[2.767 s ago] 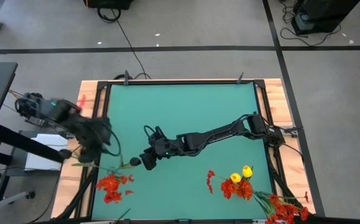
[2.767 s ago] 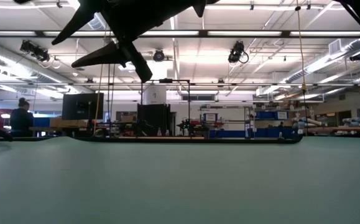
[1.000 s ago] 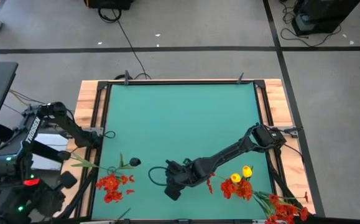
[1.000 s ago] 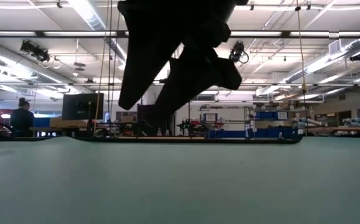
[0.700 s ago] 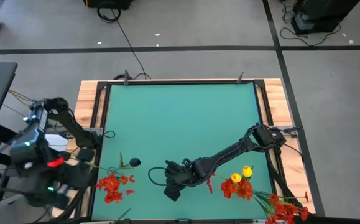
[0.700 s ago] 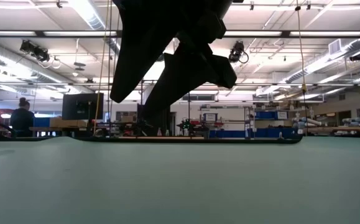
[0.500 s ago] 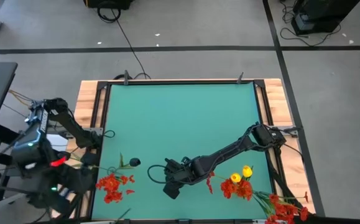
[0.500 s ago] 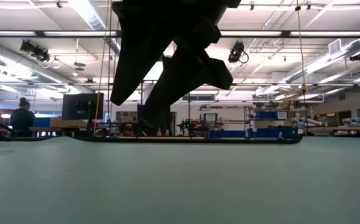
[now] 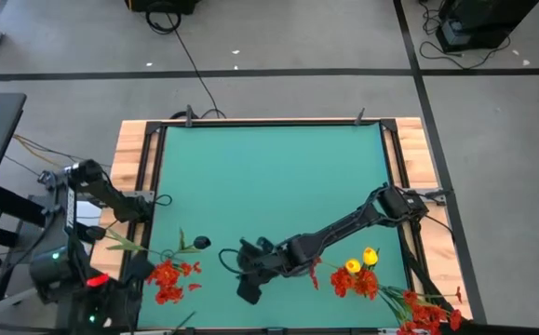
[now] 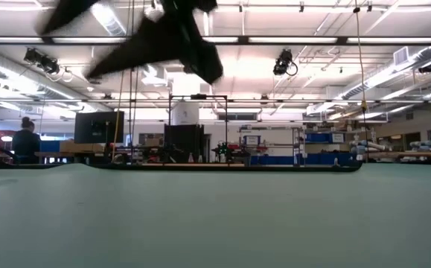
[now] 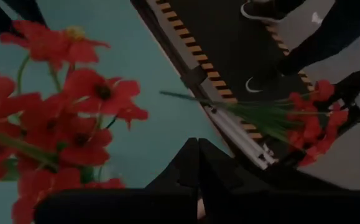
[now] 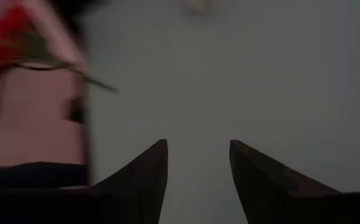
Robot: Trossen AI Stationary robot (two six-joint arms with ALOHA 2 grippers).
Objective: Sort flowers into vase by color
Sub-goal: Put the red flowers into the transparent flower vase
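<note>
Red flowers (image 9: 166,276) on green table (image 9: 269,177), left fingers (image 11: 195,163) clenched, right fingers (image 12: 143,173) released

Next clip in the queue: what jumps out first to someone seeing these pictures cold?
The bright artificial flowers stand out against the green table mat: a red cluster lies near the near-left corner, and a bunch of red blooms with two yellow tulip-like heads sits near the near-right corner. Between them the dark right arm stretches low over the mat, its right gripper open and empty. The left gripper is shut, over the table's near-left corner.
</note>
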